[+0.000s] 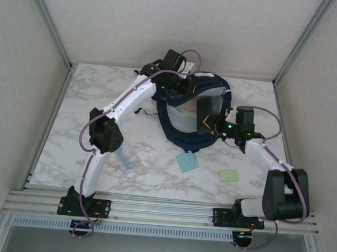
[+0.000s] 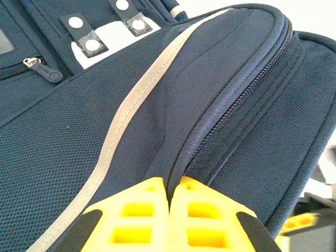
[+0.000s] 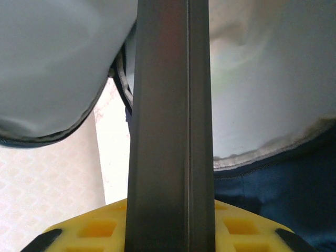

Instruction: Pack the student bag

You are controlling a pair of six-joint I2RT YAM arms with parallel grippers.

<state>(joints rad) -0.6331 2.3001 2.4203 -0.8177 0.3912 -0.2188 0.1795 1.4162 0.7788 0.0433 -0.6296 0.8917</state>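
While my left claw (image 2: 169, 193) is clenched on the student bag (image 2: 79, 152) beside its zip (image 2: 236, 100), mid-table toward the far side, my right claw (image 3: 169, 212) grips a dark flat slab (image 3: 168, 105) at the open mouth. Insertion step, I'd say. Next: slide it straight in without snagging.

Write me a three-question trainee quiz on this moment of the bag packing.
1. True or false: the left gripper pinches fabric of the student bag beside a zipper.
2. The right gripper holds: A) a red cup B) a dark flat slab C) nothing.
3. How many small items lie loose on the table?
Key: 1 true; 2 B; 3 three: teal square, green square, pale blue stick.
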